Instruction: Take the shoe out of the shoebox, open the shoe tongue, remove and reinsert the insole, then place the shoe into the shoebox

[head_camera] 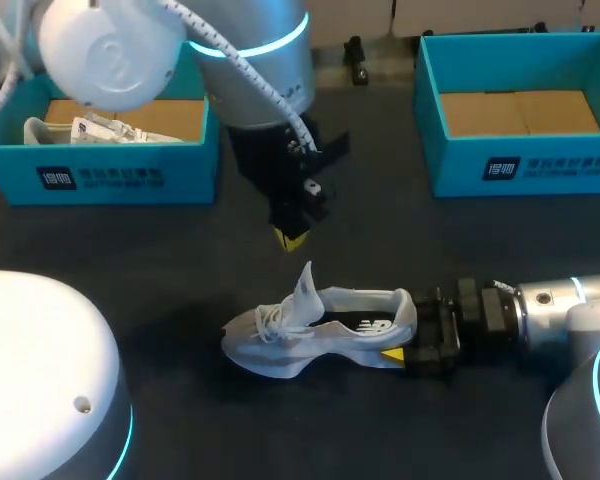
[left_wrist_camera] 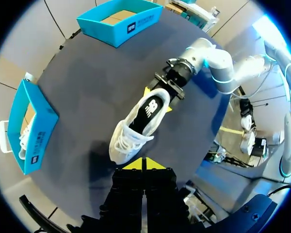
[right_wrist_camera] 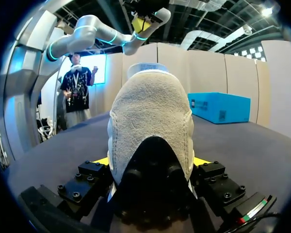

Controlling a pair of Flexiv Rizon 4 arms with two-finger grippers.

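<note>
Heel first: the grey-white heel of a white knit running shoe [right_wrist_camera: 150,121] fills the right wrist view. It is clamped between the two yellow-tipped fingers of the right gripper [head_camera: 408,325], one finger pressed to each side.

Seen from overhead, the shoe stands upright on its sole near the middle of the dark table [head_camera: 160,270]. Its long axis runs from 3 o'clock to 9 o'clock, with the heel at 3 o'clock in the gripper and the toe pointing to 9 o'clock. The white tongue [head_camera: 305,288] stands pulled up, and the black insole [head_camera: 365,324] shows in the opening.

The left gripper [head_camera: 290,238] hangs above the table at the shoe's 12 o'clock, near the tongue but apart from it. Its yellow tips are pressed together on nothing.

A turquoise cardboard shoebox [head_camera: 120,178] sits at 10 o'clock and holds a second white shoe [head_camera: 75,130]. A matching turquoise shoebox [head_camera: 520,165] at 2 o'clock shows its brown cardboard floor.

A broad band of dark tabletop lies between the shoe and both boxes. More of the same surface stretches away at the shoe's 6 o'clock and past its toe at 9 o'clock. In the left wrist view the table's edge passes beneath the right arm [left_wrist_camera: 208,58], beyond the heel.
</note>
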